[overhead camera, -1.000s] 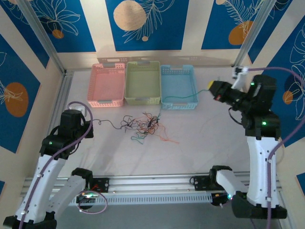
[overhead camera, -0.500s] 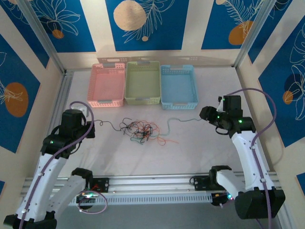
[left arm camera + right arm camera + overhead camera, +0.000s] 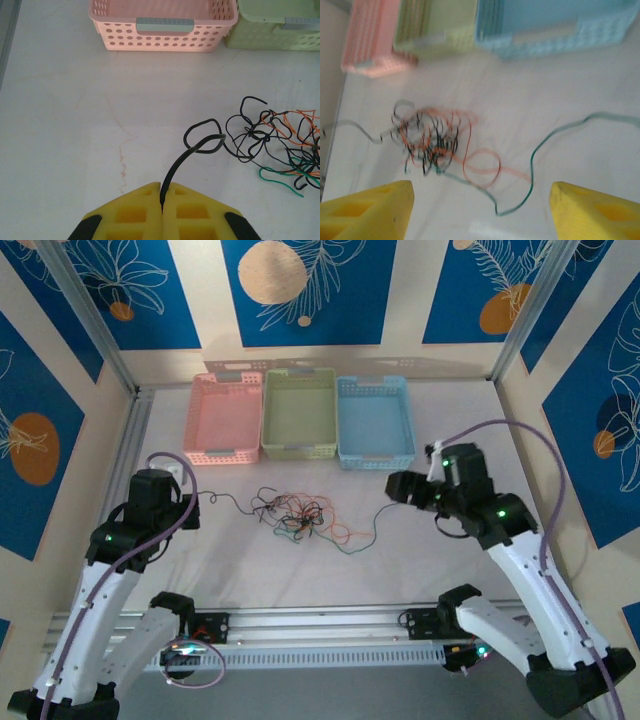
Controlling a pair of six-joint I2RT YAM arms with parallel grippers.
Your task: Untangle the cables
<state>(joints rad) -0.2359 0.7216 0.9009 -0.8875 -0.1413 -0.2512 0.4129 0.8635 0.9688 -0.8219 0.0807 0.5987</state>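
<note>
The cables (image 3: pixel 295 512) lie as a tangle of black, orange and green wires on the white table in front of the baskets. One black strand (image 3: pixel 200 145) runs left out of the tangle (image 3: pixel 280 135), and my left gripper (image 3: pixel 162 192) is shut on its end; from above this gripper (image 3: pixel 190 502) sits left of the heap. A green cable (image 3: pixel 365 530) trails right from the tangle toward my right gripper (image 3: pixel 395 485). In the blurred right wrist view that gripper (image 3: pixel 482 189) stands open above the green cable (image 3: pixel 532 165) and an orange loop (image 3: pixel 482 165), holding nothing.
Three baskets stand in a row behind the tangle: pink (image 3: pixel 222 452), yellow-green (image 3: pixel 298 450) and blue (image 3: pixel 375 460). An aluminium rail (image 3: pixel 320 620) runs along the near table edge between the arm bases. Panel walls close in both sides.
My right arm came down from beside the blue basket toward the table and opened. The green cable it was pulling now lies loose on the table. My left gripper has not moved.
</note>
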